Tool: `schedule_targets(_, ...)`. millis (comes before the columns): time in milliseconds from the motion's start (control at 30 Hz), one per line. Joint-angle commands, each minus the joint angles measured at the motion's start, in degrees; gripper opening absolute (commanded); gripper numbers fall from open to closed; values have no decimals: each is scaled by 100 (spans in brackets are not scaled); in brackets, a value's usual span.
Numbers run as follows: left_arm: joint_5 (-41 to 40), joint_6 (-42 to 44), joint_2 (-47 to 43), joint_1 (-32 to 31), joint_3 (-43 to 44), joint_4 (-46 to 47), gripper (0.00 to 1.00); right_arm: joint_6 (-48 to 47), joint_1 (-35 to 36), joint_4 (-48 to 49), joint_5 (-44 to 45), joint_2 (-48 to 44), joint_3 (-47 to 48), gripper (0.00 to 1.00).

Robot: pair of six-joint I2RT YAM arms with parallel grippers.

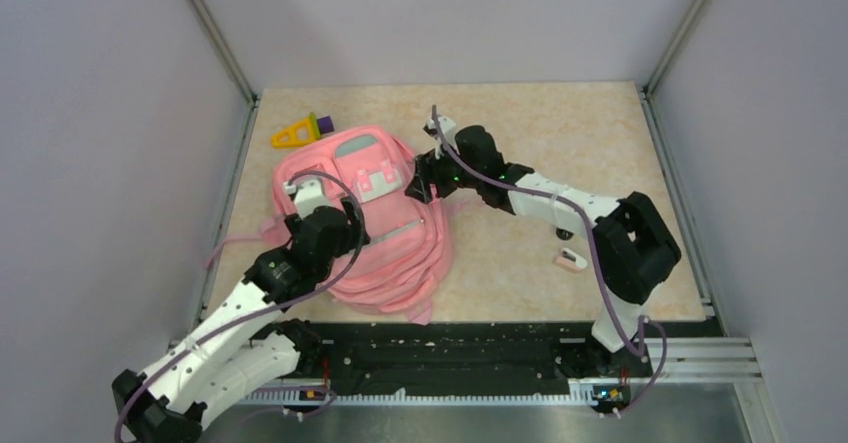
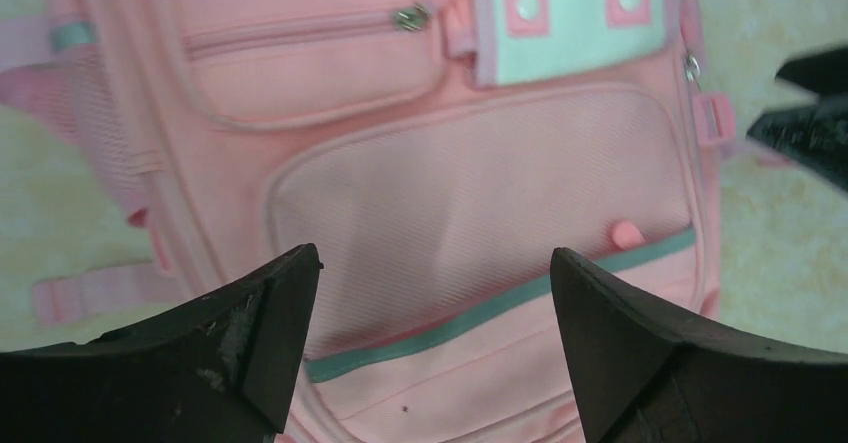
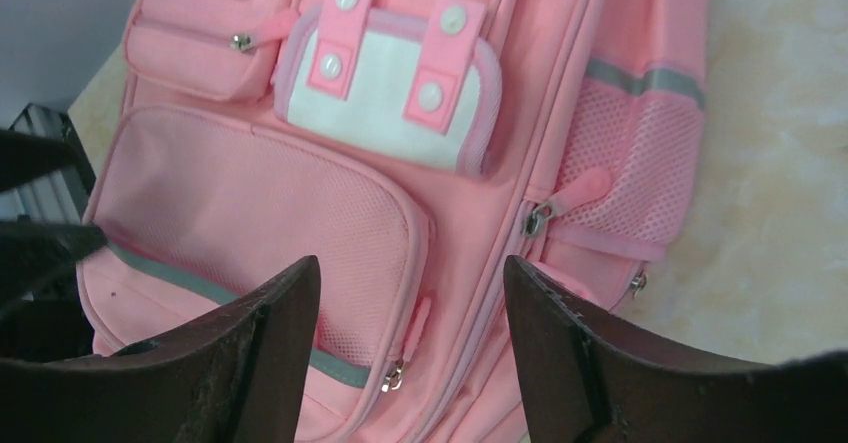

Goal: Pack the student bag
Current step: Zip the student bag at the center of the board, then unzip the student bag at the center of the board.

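The student bag (image 1: pixel 400 253) lies flat on the table's left half, pink with grey-green stripes and a white snap patch (image 1: pixel 378 178). My left gripper (image 1: pixel 347 215) hangs over the bag's near-left part. In the left wrist view it (image 2: pixel 435 255) is open above the mesh front pocket (image 2: pixel 470 193), with nothing between its fingers. My right gripper (image 1: pixel 422 178) is at the bag's far-right edge. In the right wrist view it (image 3: pixel 410 263) is open above the front pocket's zipper pull (image 3: pixel 392 375), holding nothing. The bag's zippers look shut.
A yellow triangle piece (image 1: pixel 290 135) and a purple block (image 1: pixel 322 121) lie just beyond the bag at the back left. A small pink and white object (image 1: pixel 571 260) lies on the table beside the right arm. Walls and metal frame posts enclose the table.
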Motion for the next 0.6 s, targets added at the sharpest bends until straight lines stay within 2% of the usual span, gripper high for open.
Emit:
schedule_targets(0, -914, -509, -594, 462, -233, -473, 90, -58, 114, -72, -565, 336, 8, 62)
schedule_targets(67, -1024, -600, -627, 724, -350, -681, 89, -78, 185, -154, -693, 525, 109, 57)
schedule_targets(133, -884, -585, -572, 927, -444, -647, 88, -158, 268, -325, -662, 716, 228, 56)
schedule_targets(233, -358, -477, -533, 1087, -731, -45, 82, -211, 344, -340, -630, 906, 288, 56)
schedule_targets(267, -165, -426, -524, 1151, -914, 239, 78, -204, 357, -340, -656, 941, 295, 52)
schedule_targets(333, 231, -266, -461, 1294, -1180, 882, 66, -184, 403, -481, -718, 952, 268, 32)
schedule_targets(400, 614, -66, -237, 1511, -1357, 1575, 55, -142, 485, -466, -673, 866, 138, 17)
schedule_targets(433, 751, 18, -57, 1654, -1383, 1740, 50, -120, 552, -450, -645, 793, 45, 12)
schedule_targets(500, 1091, 227, 367, 1894, -1330, 2018, 32, -41, 646, -400, -597, 593, -278, 6)
schedule_targets(567, 1371, 467, 684, 1978, -1238, 2356, 21, 100, 708, -252, -650, 339, -646, 6)
